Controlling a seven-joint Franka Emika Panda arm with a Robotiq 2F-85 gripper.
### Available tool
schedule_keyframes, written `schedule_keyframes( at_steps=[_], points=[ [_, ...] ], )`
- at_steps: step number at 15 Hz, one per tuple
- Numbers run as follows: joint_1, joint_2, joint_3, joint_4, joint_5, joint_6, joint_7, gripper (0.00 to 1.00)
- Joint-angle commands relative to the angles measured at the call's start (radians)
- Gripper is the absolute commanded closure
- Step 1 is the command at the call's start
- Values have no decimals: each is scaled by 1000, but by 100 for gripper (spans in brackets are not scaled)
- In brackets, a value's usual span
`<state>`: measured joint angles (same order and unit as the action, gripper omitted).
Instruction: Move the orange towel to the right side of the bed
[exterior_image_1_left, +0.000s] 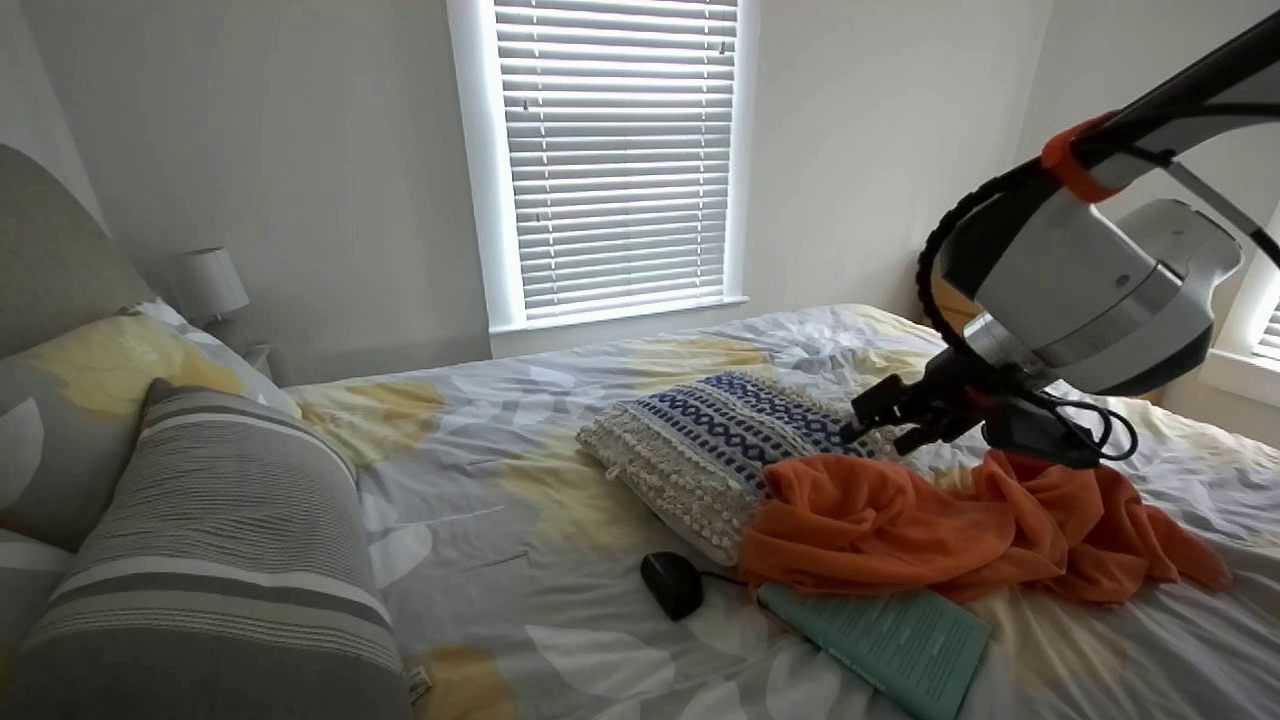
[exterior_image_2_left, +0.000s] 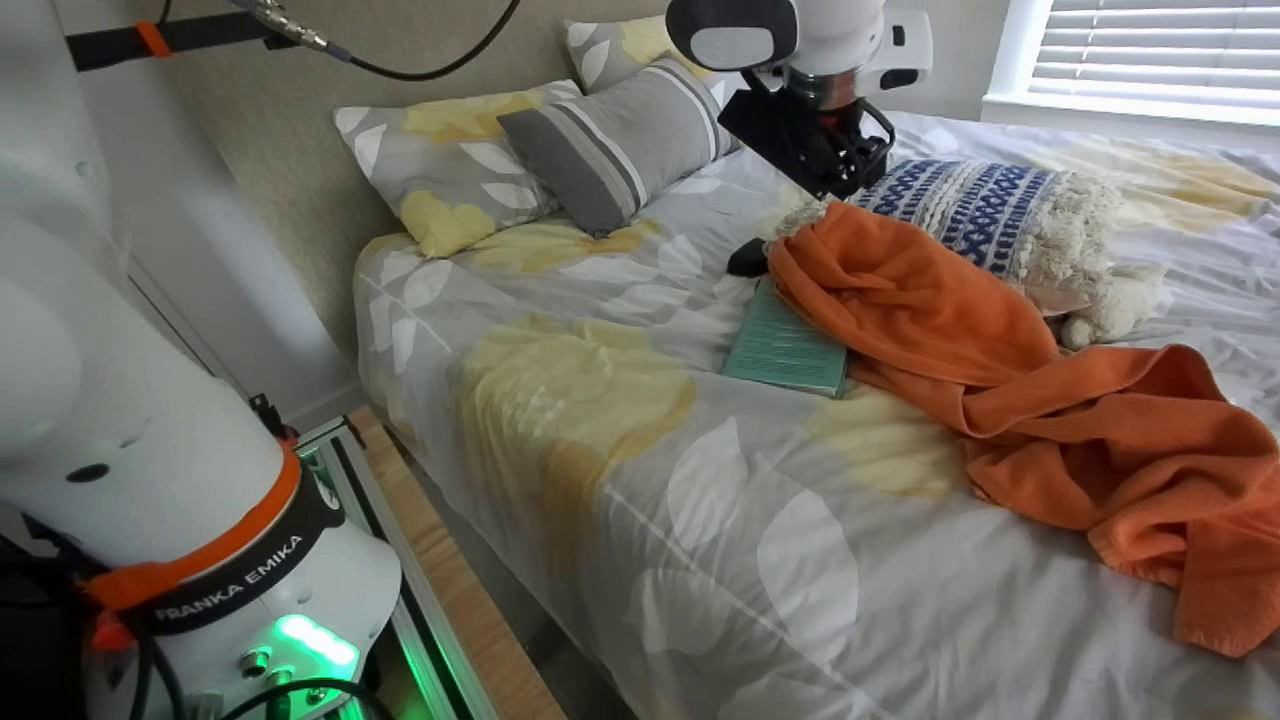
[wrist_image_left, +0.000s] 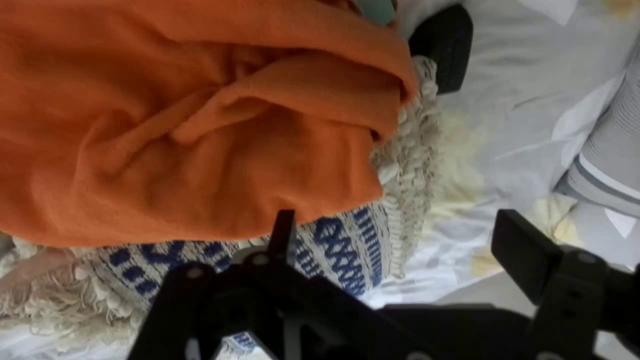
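Observation:
The orange towel (exterior_image_1_left: 900, 530) lies crumpled in a long heap on the bed (exterior_image_1_left: 520, 590), in both exterior views (exterior_image_2_left: 1000, 370). One end rests on the blue and white patterned pillow (exterior_image_1_left: 740, 420) and partly covers the green book (exterior_image_1_left: 900, 645). In the wrist view the towel (wrist_image_left: 200, 125) fills the upper left. My gripper (exterior_image_1_left: 876, 437) is open with nothing between its fingers, over the patterned pillow beside the towel's upper end. In the wrist view the gripper's (wrist_image_left: 395, 220) left fingertip overlaps the towel's edge; I cannot tell if it touches. Part of the pillow is hidden.
A black mouse (exterior_image_1_left: 672, 585) lies beside the pillow and book. A grey striped pillow (exterior_image_1_left: 230, 520) and flowered pillows (exterior_image_2_left: 450, 160) stand at the headboard. A cream fluffy thing (exterior_image_2_left: 1110, 310) lies by the patterned pillow. The robot base (exterior_image_2_left: 230, 560) stands beside the bed.

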<state>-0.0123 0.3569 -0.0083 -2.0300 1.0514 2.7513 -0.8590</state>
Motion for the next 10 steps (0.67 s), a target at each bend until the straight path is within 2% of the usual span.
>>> schedule_keyframes(
  at_steps=[1, 4, 6, 9, 10],
  points=[
    [192, -36, -243, -37, -278, -146, 231, 0],
    [364, -43, -464, 13, -521, -317, 395, 0],
    [421, -61, -539, 72, -686, -468, 481, 0],
    [436, -103, -534, 153, -880, -705, 559, 0],
    [282, -140, -350, 169, -985, -765, 614, 0]
  ],
)
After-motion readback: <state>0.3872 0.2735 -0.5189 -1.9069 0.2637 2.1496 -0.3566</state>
